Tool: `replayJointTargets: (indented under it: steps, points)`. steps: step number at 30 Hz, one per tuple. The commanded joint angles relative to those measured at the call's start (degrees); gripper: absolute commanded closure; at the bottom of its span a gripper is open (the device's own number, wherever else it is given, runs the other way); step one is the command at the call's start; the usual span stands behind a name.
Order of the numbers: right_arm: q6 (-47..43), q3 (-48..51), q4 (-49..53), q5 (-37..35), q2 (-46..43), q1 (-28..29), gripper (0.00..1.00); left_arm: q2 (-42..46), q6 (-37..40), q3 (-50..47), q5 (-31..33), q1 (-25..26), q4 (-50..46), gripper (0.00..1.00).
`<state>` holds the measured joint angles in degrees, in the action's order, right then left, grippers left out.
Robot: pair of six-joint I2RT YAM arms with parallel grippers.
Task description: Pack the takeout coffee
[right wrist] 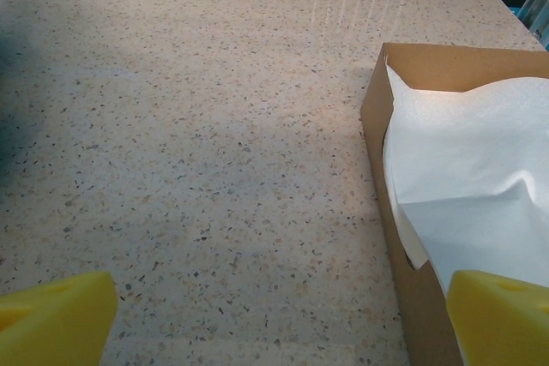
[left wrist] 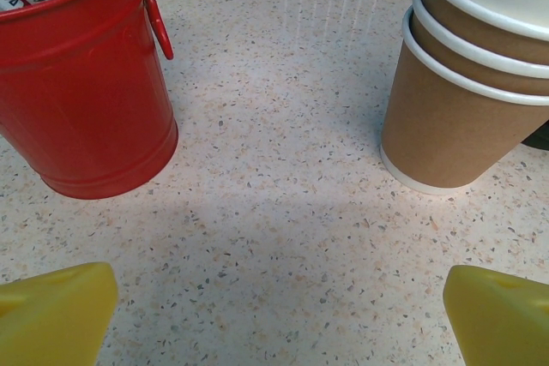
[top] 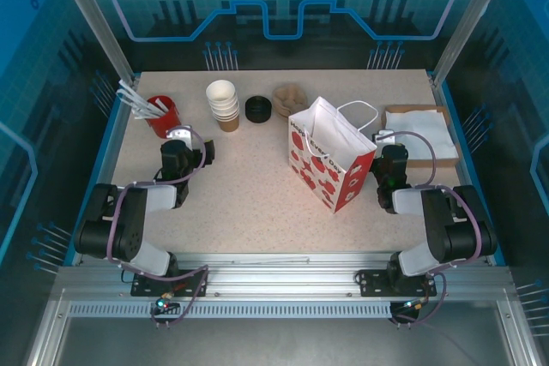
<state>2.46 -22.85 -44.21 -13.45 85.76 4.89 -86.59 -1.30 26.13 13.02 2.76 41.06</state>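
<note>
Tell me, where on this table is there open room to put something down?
Widest bare tabletop: nearer than the paper cup stack and black lids, left of the strawberry-print bag. Crowded: the far edge, red bucket through napkin box.

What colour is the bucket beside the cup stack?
Red. The bucket shows best in the left wrist view.

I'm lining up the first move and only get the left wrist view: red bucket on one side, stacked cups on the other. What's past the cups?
Observer: Just right of the cup stack, the top view shows black lids.
Operator: Where's the bag?
Observer: The strawberry-print bag stands upright right of centre, mouth open.
Operator: And the right arm?
Observer: The right gripper is open, empty, beside a cardboard box of white napkins.
</note>
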Motion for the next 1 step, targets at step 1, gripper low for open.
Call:
replayJointTargets:
  steps: [1]
  points:
    - [-0.7,-0.4,-1.8,-0.9,0.4,0.6,0.0,0.3,0.9,-0.2,-1.1,-0.6,1.9,0.01]
